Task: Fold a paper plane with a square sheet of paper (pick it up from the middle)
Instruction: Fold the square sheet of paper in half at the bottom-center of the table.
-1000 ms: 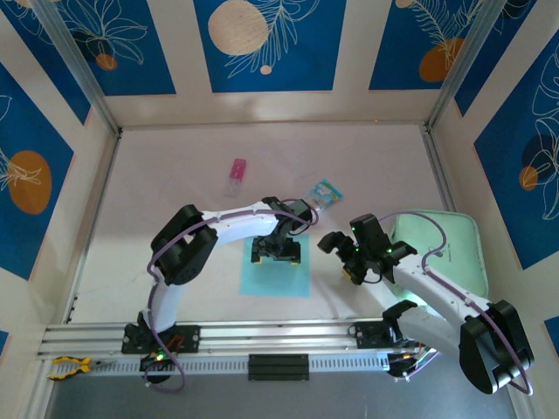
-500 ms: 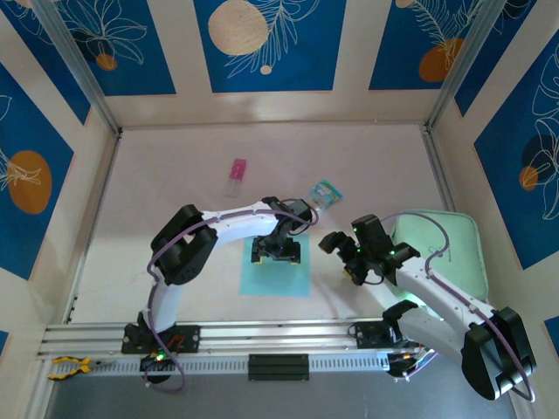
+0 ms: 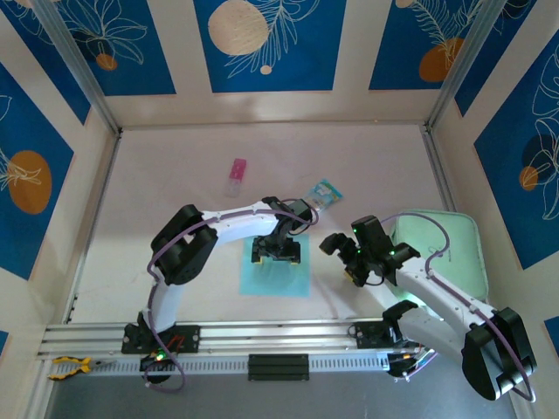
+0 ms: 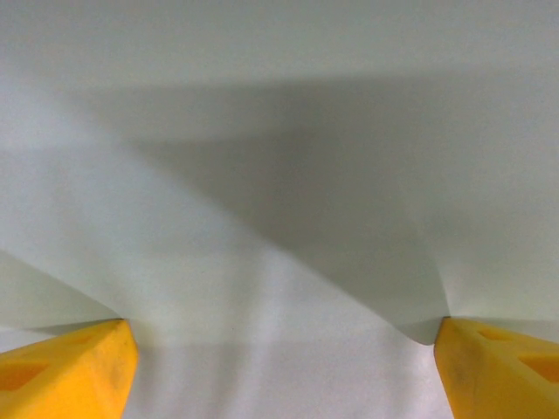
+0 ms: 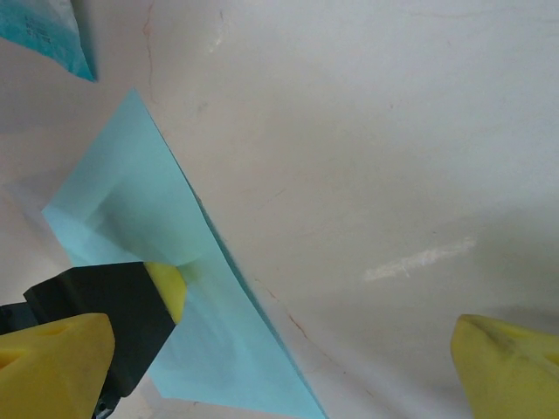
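Seen from overhead, nearest, at 7 o'clock by the front rail: a yellow-handled tool (image 3: 68, 367). Just below centre: the square sheet of paper (image 3: 274, 281), plain light blue, lying on the table (image 3: 157, 192). On the sheet's far half: the left gripper (image 3: 278, 253), yellow fingertips (image 4: 65, 367) spread wide and pressed onto the paper, with puckers raised beside them. At 3 o'clock of the sheet, just off its edge: the right gripper (image 3: 342, 259), jaws spread wide and empty, over bare table. Further toward 3 o'clock, under the right arm: a pale mint-green pad (image 3: 450, 253). Beyond, at 1 o'clock of the sheet: a teal-and-clear packet (image 3: 327, 191). Farthest, at 11 o'clock: a small pink item (image 3: 236, 175).
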